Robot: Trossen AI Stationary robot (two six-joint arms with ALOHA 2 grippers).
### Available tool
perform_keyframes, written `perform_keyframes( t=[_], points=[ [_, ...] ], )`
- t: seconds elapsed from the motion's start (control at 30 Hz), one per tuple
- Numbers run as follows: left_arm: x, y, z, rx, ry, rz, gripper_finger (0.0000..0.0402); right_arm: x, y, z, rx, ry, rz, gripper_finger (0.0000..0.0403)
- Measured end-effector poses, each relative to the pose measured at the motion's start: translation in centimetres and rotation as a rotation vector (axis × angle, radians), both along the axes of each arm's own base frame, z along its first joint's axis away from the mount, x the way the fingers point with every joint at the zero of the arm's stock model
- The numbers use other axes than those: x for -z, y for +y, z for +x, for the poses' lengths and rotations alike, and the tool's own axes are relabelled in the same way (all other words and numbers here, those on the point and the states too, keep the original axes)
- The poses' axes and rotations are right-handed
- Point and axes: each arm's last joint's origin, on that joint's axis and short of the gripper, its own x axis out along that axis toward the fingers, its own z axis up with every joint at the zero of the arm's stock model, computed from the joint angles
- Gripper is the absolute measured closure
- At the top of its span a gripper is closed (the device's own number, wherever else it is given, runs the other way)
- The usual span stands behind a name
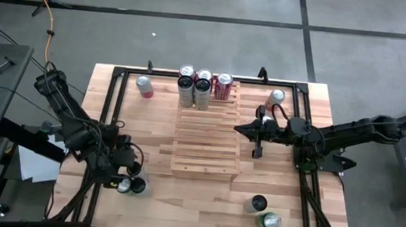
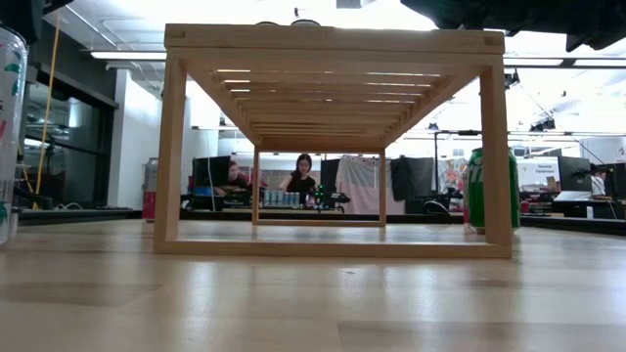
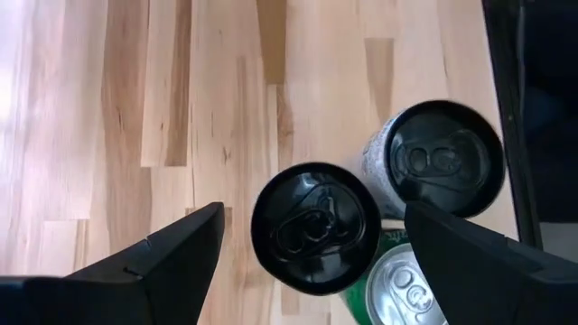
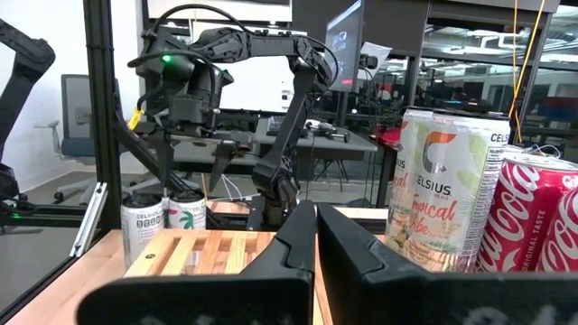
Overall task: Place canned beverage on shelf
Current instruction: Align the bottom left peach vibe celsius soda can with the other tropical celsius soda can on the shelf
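Hovering over a cluster of cans at the bench's (image 1: 150,142) near-left corner, the left end effector (image 1: 130,184) has its fingers (image 3: 158,262) spread wide, straddling a black-topped can (image 3: 316,226) without touching it. Two more cans stand just beside that one: a white can with a black lid (image 3: 438,162) and a green can with a silver lid (image 3: 406,289). The shelf (image 1: 207,128), a light-wood slatted rack, sits mid-bench, with five cans (image 1: 203,84) grouped on its far end. The right end effector (image 1: 257,152) waits just off the shelf's right edge, fingers pressed together and empty. Single cans stand near the far-left (image 1: 144,86) and far-right (image 1: 275,99) corners, and two more (image 1: 264,214) near the near-right corner.
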Motion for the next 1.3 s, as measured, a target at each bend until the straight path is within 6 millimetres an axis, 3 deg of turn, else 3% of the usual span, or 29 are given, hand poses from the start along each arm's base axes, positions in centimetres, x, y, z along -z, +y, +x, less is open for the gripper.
perform_keyframes(
  t=[0.5, 1.3],
  points=[
    [0.2, -0.1, 0.0, -0.004, 0.021, 0.012, 0.0067, 0.0, 0.0, 0.0, 0.000, 0.002, 0.000, 0.0403],
    [3.1, -1.4, 2.3, 0.033, 0.154, 0.133, 0.0067, 0.0, 0.0, 0.0, 0.000, 0.002, 0.000, 0.0403]
  ],
)
